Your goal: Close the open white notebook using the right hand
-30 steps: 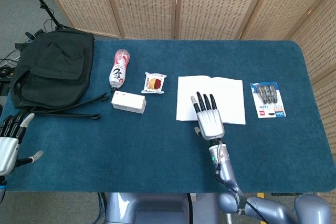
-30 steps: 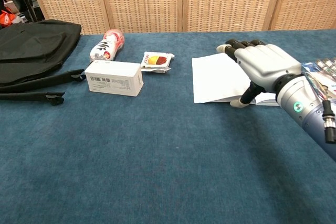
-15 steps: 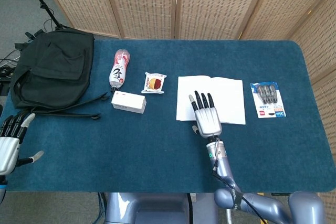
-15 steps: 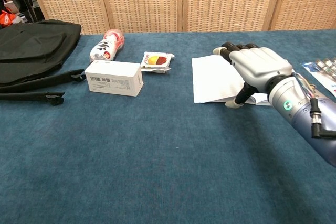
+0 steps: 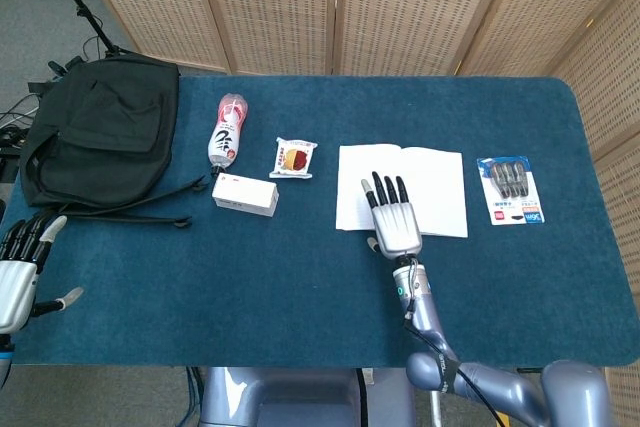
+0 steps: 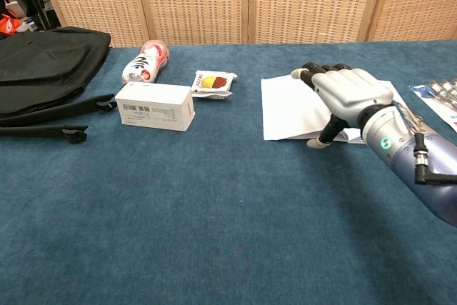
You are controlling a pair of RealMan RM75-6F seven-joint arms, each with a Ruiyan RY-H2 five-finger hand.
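The open white paper notebook [image 5: 403,189] lies flat on the blue carpet-textured table [image 5: 300,277], toward the right half, pages spread. The silver right hand [image 5: 396,219] lies palm-down over the notebook's near edge, dark-tipped fingers [image 6: 309,70] straight and slightly apart, gripping nothing (whether the palm touches the paper is unclear). The left hand [image 5: 18,267] hovers off the table's near left corner, fingers apart and empty. A black fabric bag [image 5: 100,132] slumps at the far left corner.
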